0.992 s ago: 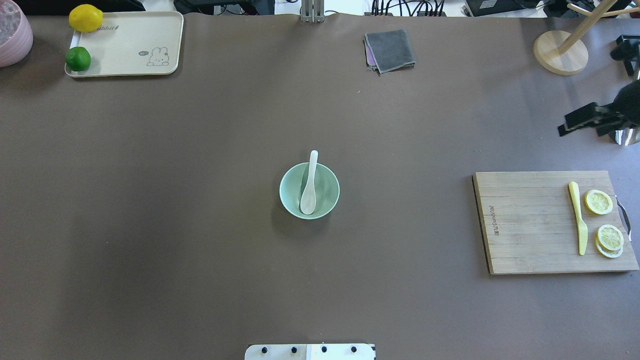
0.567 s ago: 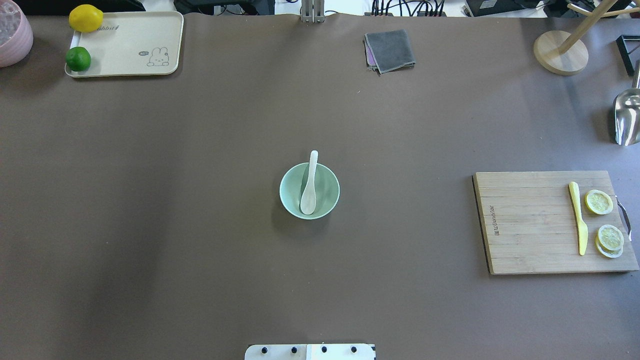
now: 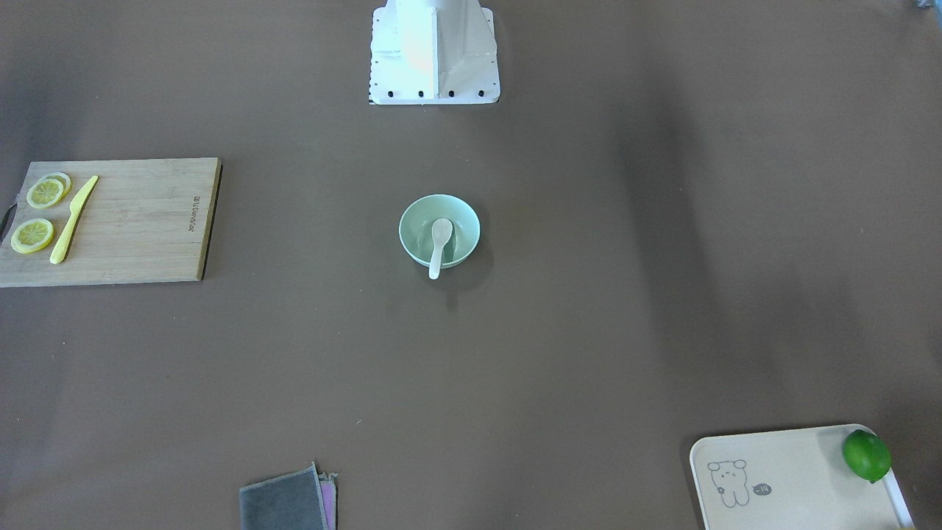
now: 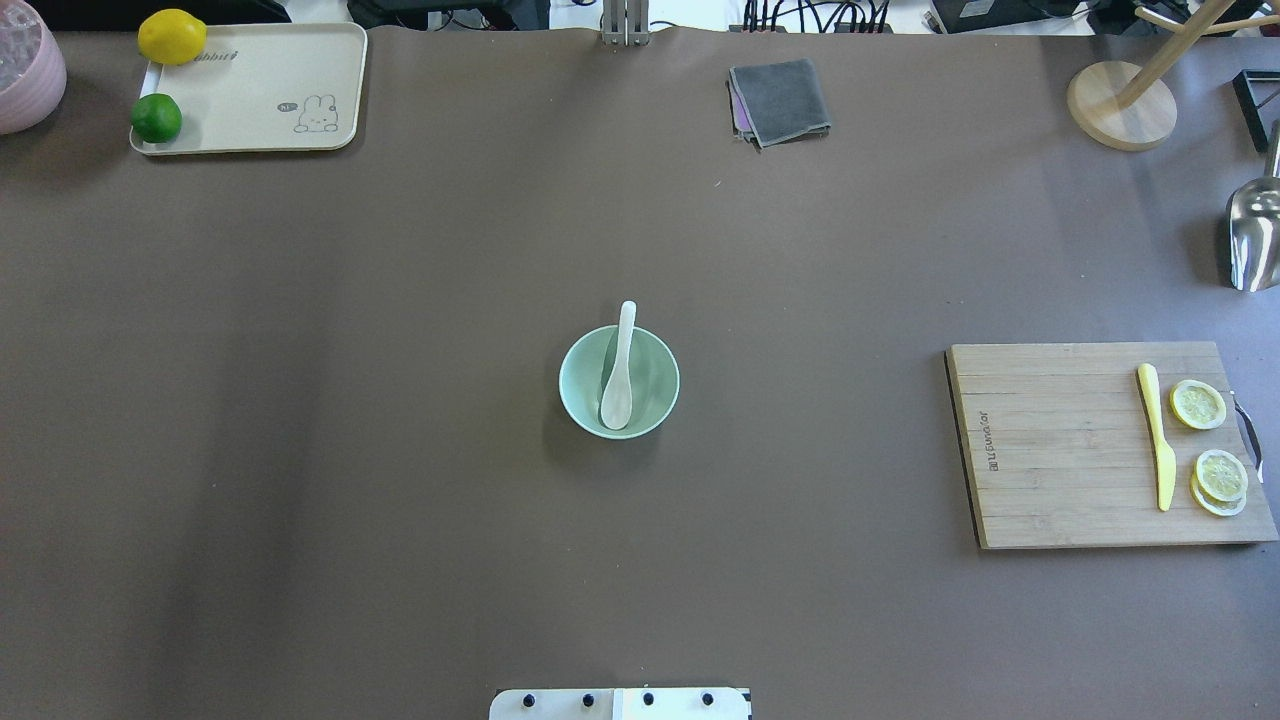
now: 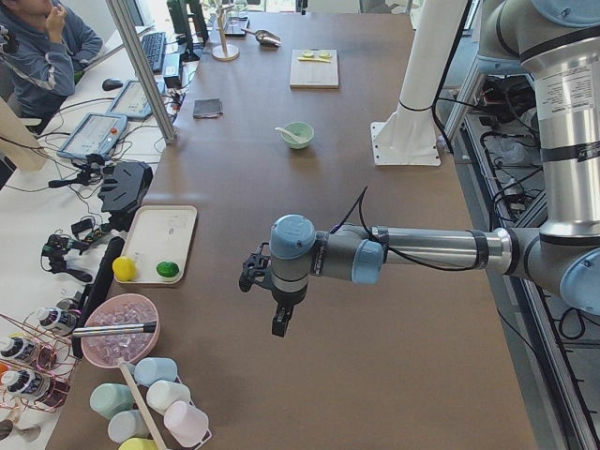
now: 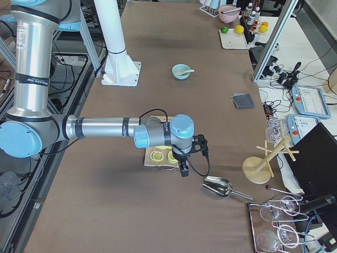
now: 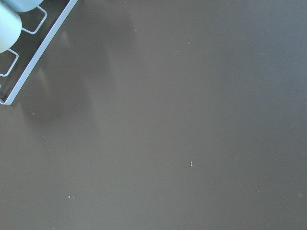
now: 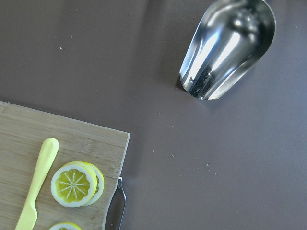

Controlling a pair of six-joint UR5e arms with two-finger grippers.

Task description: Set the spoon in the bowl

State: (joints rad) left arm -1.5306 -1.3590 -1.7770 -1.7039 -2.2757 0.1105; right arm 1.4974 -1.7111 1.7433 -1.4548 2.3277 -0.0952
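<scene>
The white spoon (image 4: 618,378) lies in the mint-green bowl (image 4: 655,385) at the table's middle, scoop down inside and handle resting over the far rim. Both show in the front-facing view too, spoon (image 3: 439,241) in bowl (image 3: 416,221). Neither gripper shows in the overhead or front-facing views. My left gripper (image 5: 279,323) hangs far off at the table's left end, seen only in the exterior left view. My right gripper (image 6: 183,169) hangs beyond the cutting board, seen in the exterior right view. I cannot tell whether either is open or shut. Both are far from the bowl.
A wooden cutting board (image 4: 1060,450) at the right holds a yellow knife (image 4: 1158,435) and lemon slices (image 4: 1197,403). A metal scoop (image 4: 1252,235) lies at the right edge. A grey cloth (image 4: 780,100), a wooden stand (image 4: 1120,105) and a tray (image 4: 260,90) with a lemon and a lime sit at the far side.
One second ago my right gripper showed at the overhead view's right edge, over the metal scoop. It has moved out of that view. The spoon and bowl have not moved.
</scene>
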